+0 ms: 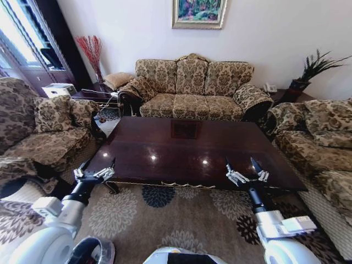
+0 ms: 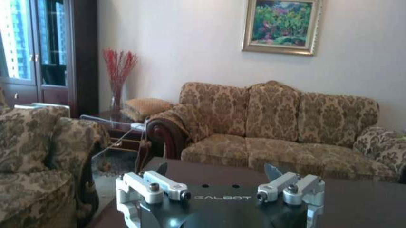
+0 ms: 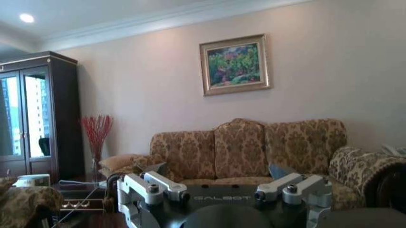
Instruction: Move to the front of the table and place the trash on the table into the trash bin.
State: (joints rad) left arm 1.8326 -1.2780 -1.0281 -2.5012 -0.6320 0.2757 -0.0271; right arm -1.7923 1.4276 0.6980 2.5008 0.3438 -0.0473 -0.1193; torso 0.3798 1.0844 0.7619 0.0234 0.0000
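Fingers spread wide and empty on both arms: the left gripper [image 1: 94,170] hovers at lower left of the frame, the right gripper [image 1: 247,171] at lower right, each just over the table's [image 1: 187,146] near edge. Its glossy dark top in the middle of the frame carries no trash that I can make out, and a bin is visible at the bottom left. Reflected light spots could be mistaken for litter, prompting a needless reach.

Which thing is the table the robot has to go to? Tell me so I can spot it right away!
Find the big flowery sofa under the framed painting on the back wall. Right in front of it, in the middle of the patterned rug, stands the table. It is the only low, shiny dark brown thing, ringed by soft patterned sofas.
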